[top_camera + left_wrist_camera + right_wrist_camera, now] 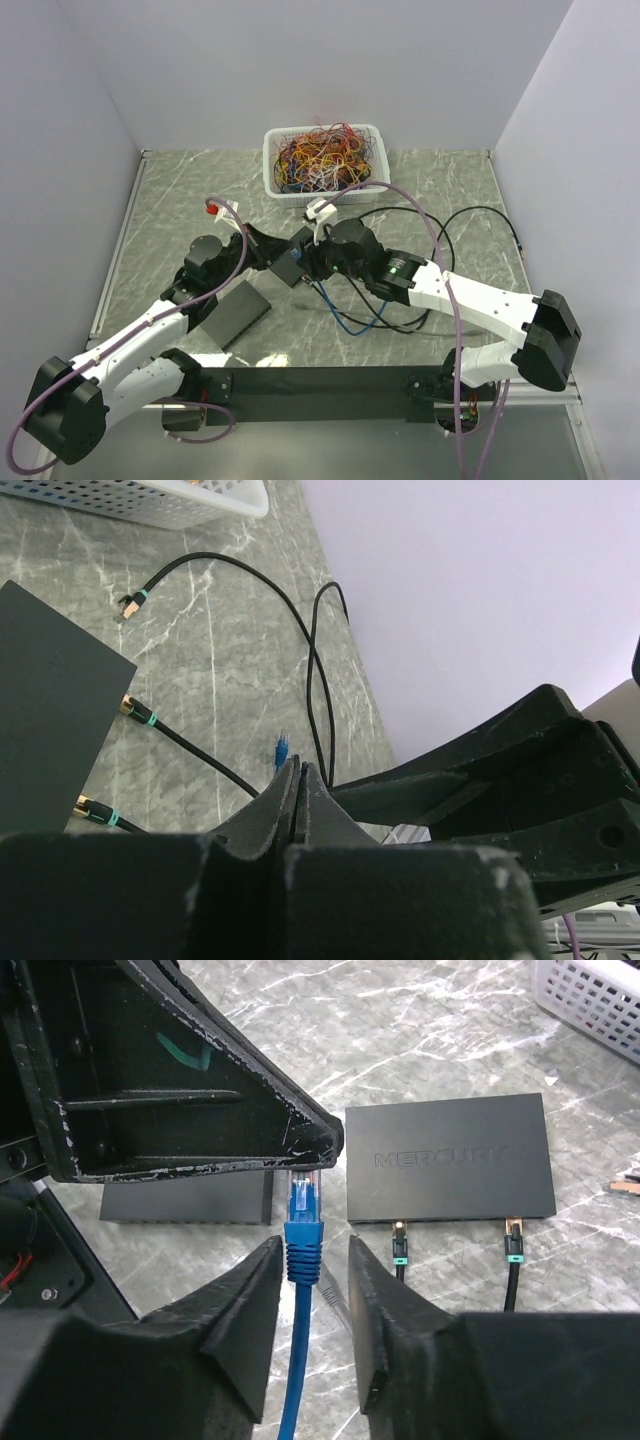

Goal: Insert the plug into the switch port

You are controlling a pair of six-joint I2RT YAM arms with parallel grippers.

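Blue plug (303, 1198) — lengthwise between spread right jaws, tip touching left jaws, pressed together; switch (450, 1160) ports alongside — facing right jaws.

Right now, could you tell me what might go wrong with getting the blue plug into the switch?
The left gripper, shut, overlaps the plug in the right wrist view and may block or knock it. The plug sits off to one side of the switch, so a straight push may miss it. The plugged-in black cables may snag it.
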